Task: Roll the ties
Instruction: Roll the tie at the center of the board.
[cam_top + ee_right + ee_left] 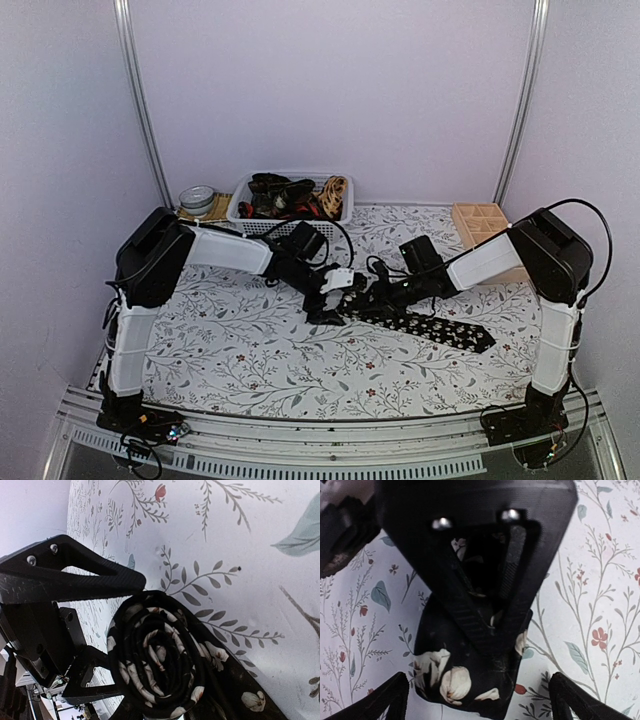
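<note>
A black tie with pale flowers (440,328) lies on the floral tablecloth, its wide end pointing right and its left end rolled into a coil (160,660). My right gripper (367,297) is shut on that coil (465,680), which I see end-on between its fingers (90,580) in the right wrist view. My left gripper (330,305) is wide open just left of the coil. Its fingertips (395,695) stand on either side of the coil and touch nothing.
A white basket (240,205) with several more ties stands at the back centre. A stack of bowls stands to its left. A wooden compartment box (480,222) stands at the back right, close to the right arm.
</note>
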